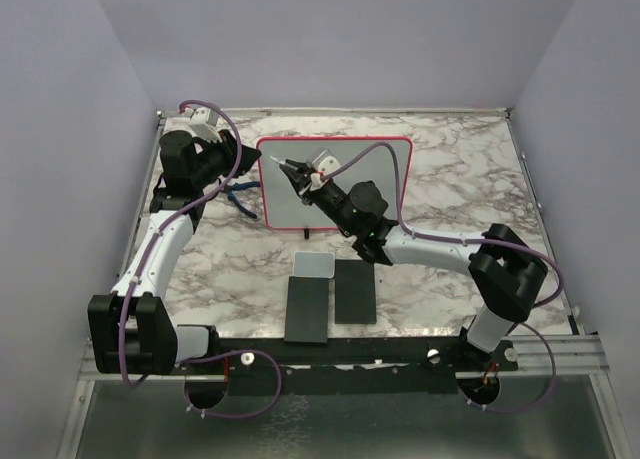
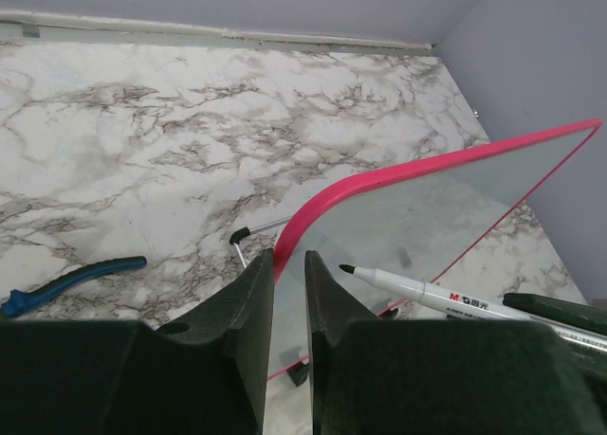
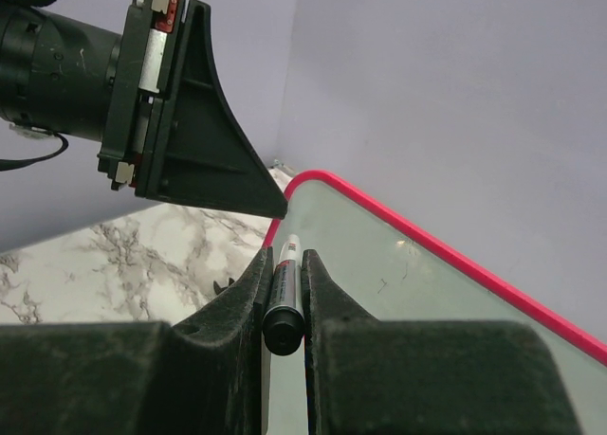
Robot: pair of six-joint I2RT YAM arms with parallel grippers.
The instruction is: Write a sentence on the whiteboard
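The whiteboard [image 1: 370, 179] [image 2: 427, 208] [image 3: 398, 293] stands upright mid-table, white with a red-pink rim. My left gripper [image 1: 252, 175] [image 2: 288, 262] is closed on its upper left rim, one finger on each side. My right gripper [image 1: 303, 176] [image 3: 284, 269] is shut on a white marker [image 1: 290, 168] [image 3: 287, 288] [image 2: 427, 291], whose dark tip points at the board's upper left area. I cannot tell whether the tip touches the face. No sentence shows on the board, only two tiny dark marks [image 3: 383, 284].
Two black slabs [image 1: 306, 310] [image 1: 355, 291] and a small grey-white pad [image 1: 314, 266] lie in front of the board. A blue-handled tool [image 1: 240, 195] [image 2: 71, 281] lies on the marble to the board's left. Lilac walls close in the table.
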